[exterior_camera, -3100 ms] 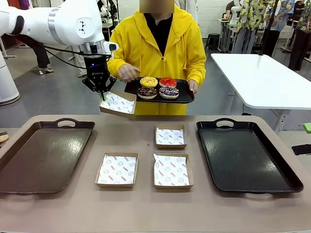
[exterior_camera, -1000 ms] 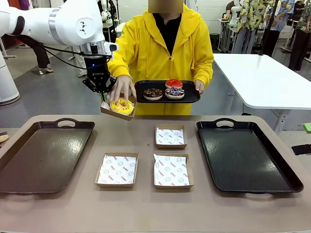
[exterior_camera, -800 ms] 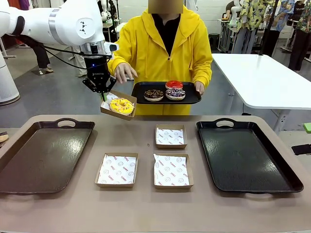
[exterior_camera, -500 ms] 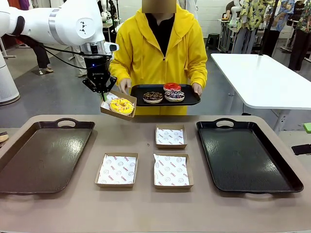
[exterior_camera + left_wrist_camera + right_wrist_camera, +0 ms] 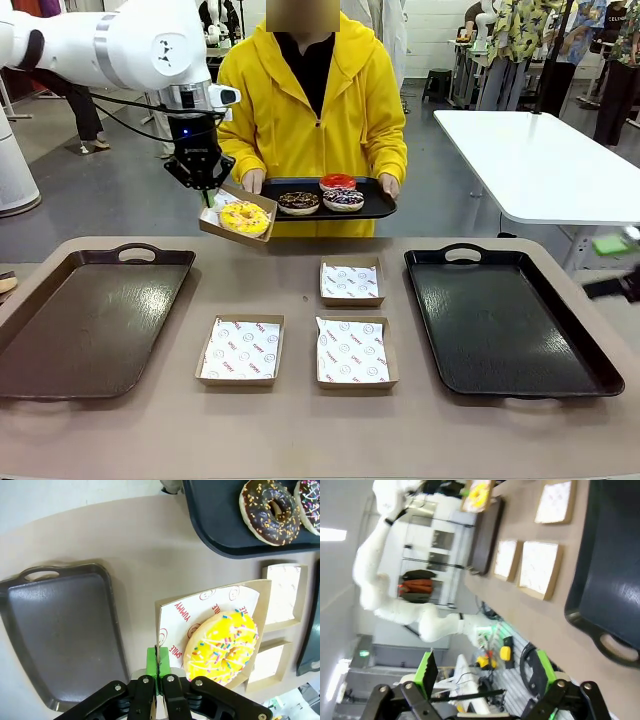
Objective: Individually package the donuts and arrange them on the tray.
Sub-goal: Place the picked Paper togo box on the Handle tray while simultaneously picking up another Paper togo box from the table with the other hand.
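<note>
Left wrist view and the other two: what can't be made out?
- Left wrist view: the purple-sprinkled donut is cut off by the right edge, the held tray by the top edge.
- Front view: the fingers of the left gripper hide the edge of the box they pinch; the green smear at the right edge is too motion-blurred to identify.
- Right wrist view: motion blur leaves the print on the box liners unreadable.

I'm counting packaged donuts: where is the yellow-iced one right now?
In the front view, the yellow-iced donut lies in a paper-lined box held by the left end effector, just left of the person's tray.
</note>
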You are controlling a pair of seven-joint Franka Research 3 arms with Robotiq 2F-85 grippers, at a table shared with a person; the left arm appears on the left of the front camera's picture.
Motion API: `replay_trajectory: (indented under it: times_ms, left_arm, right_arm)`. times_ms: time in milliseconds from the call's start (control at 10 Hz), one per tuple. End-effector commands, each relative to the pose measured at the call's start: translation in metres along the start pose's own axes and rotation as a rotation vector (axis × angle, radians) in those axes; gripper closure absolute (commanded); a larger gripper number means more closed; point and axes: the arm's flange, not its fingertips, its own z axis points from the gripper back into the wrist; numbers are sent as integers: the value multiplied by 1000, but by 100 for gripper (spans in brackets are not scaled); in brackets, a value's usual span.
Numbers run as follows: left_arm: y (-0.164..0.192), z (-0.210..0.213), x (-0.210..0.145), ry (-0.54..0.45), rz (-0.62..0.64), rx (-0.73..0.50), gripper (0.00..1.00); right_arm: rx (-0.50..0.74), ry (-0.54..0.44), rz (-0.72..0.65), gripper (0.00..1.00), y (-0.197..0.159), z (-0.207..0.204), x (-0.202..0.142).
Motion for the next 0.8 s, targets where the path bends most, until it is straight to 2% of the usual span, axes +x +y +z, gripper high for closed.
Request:
replay_trajectory:
  times_ms: [0, 300, 500, 700]
  left_arm:
    - [35, 7, -25, 3, -19, 45, 99]
    - [76, 9, -53, 35, 10, 39, 99]
    - [101, 9, -69, 40, 43, 45, 99]
    - [122, 10, -81, 33, 67, 34, 99]
  right_arm:
    - [-193, 31, -50, 0, 41, -41, 66]
    - [-442, 58, -72, 0, 70, -122, 142]
    - [-602, 73, -47, 0, 66, -177, 169]
    - [-698, 44, 1, 0, 56, -212, 185]
